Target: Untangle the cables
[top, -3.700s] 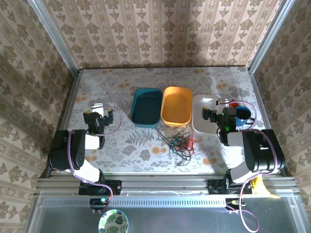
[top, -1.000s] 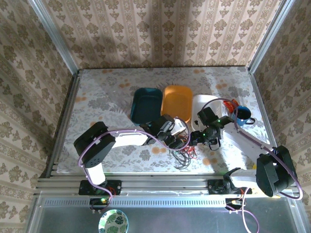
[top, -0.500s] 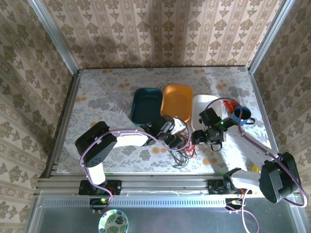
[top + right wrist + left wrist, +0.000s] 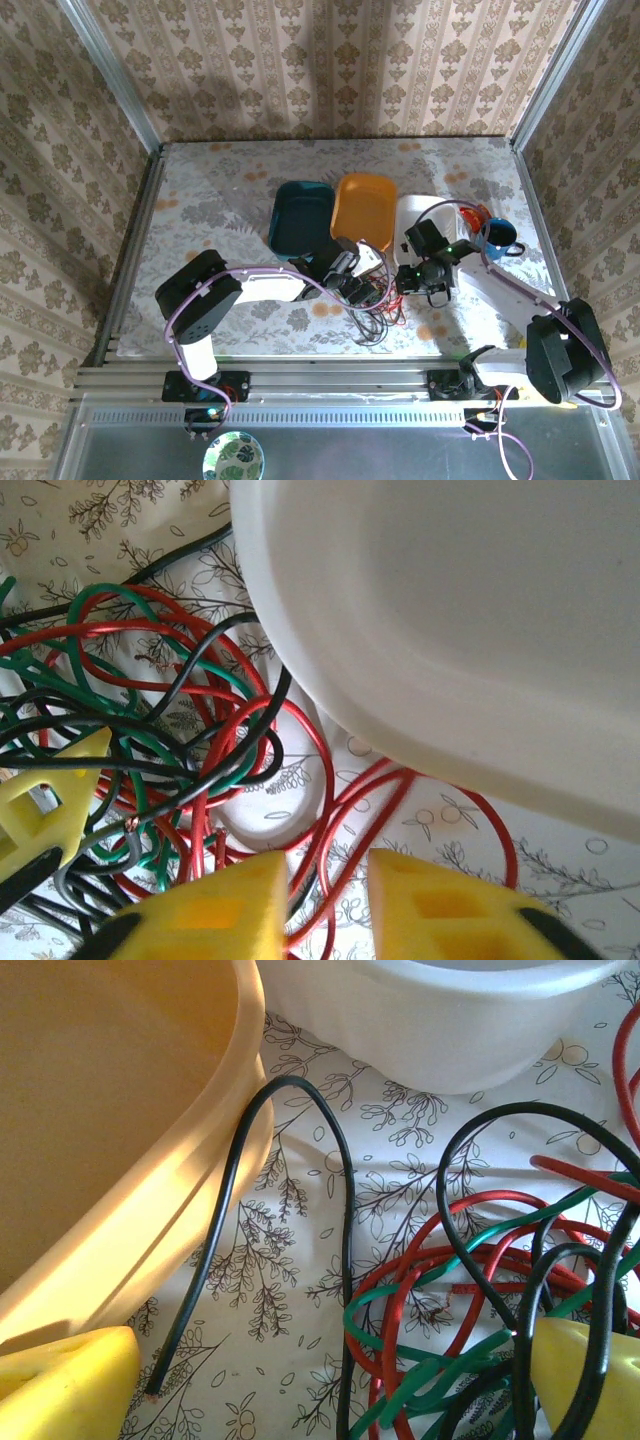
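Observation:
The cables (image 4: 376, 302) lie as one red, black and green tangle on the patterned tabletop, in front of the orange and white bins. My left gripper (image 4: 360, 291) is low over the tangle's left side. In the left wrist view it (image 4: 320, 1395) is open wide, with red, green and black loops (image 4: 450, 1290) between its yellow fingertips (image 4: 60, 1385). My right gripper (image 4: 408, 284) is at the tangle's right edge. In the right wrist view it (image 4: 328, 905) is partly closed, with red strands (image 4: 345, 820) running through the gap.
A teal bin (image 4: 300, 220), an orange bin (image 4: 362, 212) and a white bin (image 4: 420, 212) stand in a row just behind the tangle. The orange wall (image 4: 100, 1110) and white wall (image 4: 450, 630) are very close to the fingers. A blue cup (image 4: 500, 238) is at the right.
Both arms have left their resting spots at the table's sides and reached the tangle. In the last half second the right gripper has shifted slightly left, closer to the cables.

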